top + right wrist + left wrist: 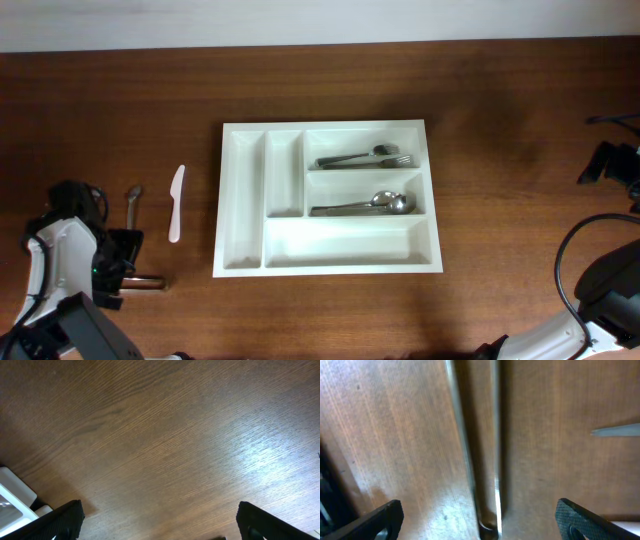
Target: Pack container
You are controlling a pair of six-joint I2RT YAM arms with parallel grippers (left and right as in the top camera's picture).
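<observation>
Closest to us, the left hand (477,510) is released, its fingers (380,517) spread wide and grasping nothing. It sits low over the worktop (500,120) with a short shiny piece lying between the fingers, not pinched. The right hand (157,512) is just as wide open and empty. It sits over bare wood with only a corner of the container (12,497) at the edge of its view.

A little further out on the left side, a metal utensil (133,200) lies loose, and a white plastic knife (176,203) lies just beside it. Both are apart from the container. The short shiny piece (148,284) shows beside the left arm, and we cannot tell what it is.

The container (232,200) sits in the middle of the worktop. Its nearest long compartment is empty, and so are both narrow upright slots on its left. The middle long compartment holds spoons (365,206). The farthest one holds a fork (370,160) with at least one other metal piece.

We judge the packing to be partly done. Two compartments are filled, and at least the two loose pieces outside have yet to go in. The left hand looks placed to take the short shiny piece first.
</observation>
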